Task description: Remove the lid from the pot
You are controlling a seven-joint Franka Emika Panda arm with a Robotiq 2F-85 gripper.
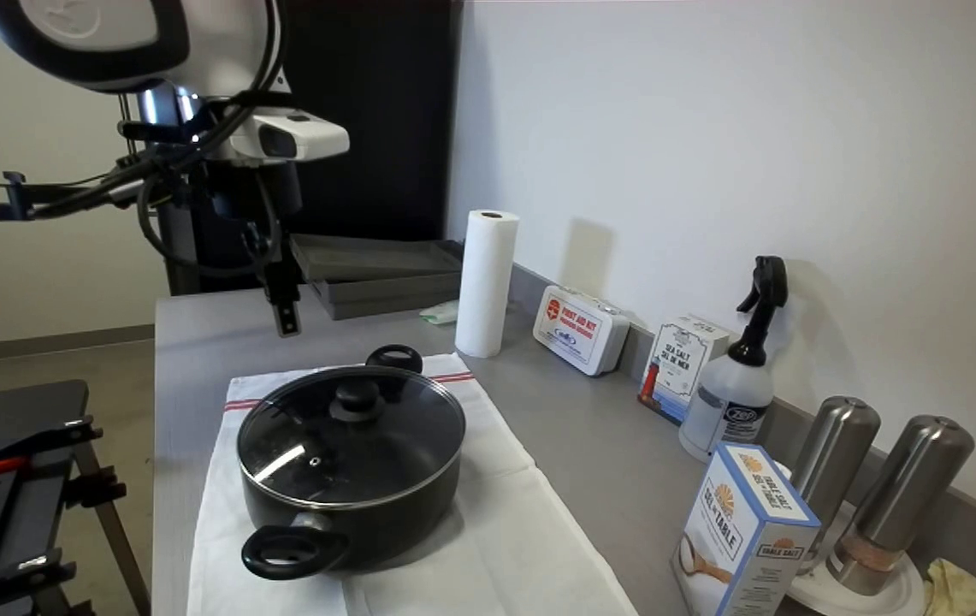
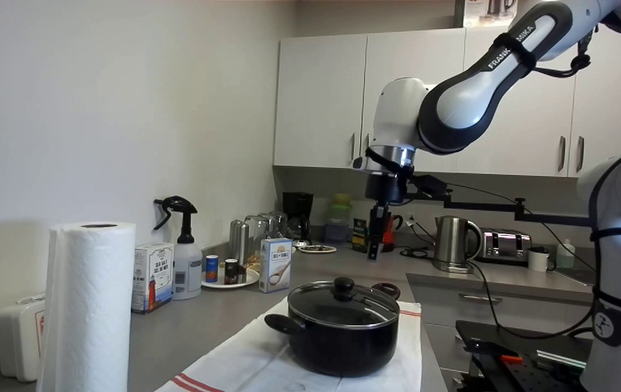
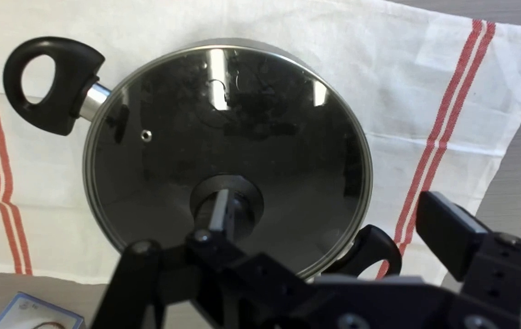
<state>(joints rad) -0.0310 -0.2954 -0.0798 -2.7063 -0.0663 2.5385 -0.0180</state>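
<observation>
The black pot (image 1: pixel 385 530) stands on a cloth with its glass lid (image 1: pixel 406 453) on top. The lid's black knob (image 1: pixel 357 394) stands up at its centre. The pot (image 2: pixel 343 351), lid (image 2: pixel 315 306) and knob (image 2: pixel 344 285) show in an exterior view too. My gripper (image 1: pixel 286 318) hangs fingers down above the pot's height, apart from the lid; it also shows in an exterior view (image 2: pixel 375 251). In the wrist view, the gripper (image 3: pixel 333 212) is wide open and empty. One finger partly hides the knob (image 3: pixel 246 214); the other is over the cloth beyond the lid (image 3: pixel 260 151).
The white cloth (image 1: pixel 505 505) has red stripes. Along the wall stand a paper roll (image 1: pixel 488 282), first aid kit (image 1: pixel 580 330), sea salt box (image 1: pixel 683 366), spray bottle (image 1: pixel 725 402), table salt box (image 1: pixel 740 530) and steel mills (image 1: pixel 907 496). Grey trays (image 1: pixel 385 287) lie at the counter's end.
</observation>
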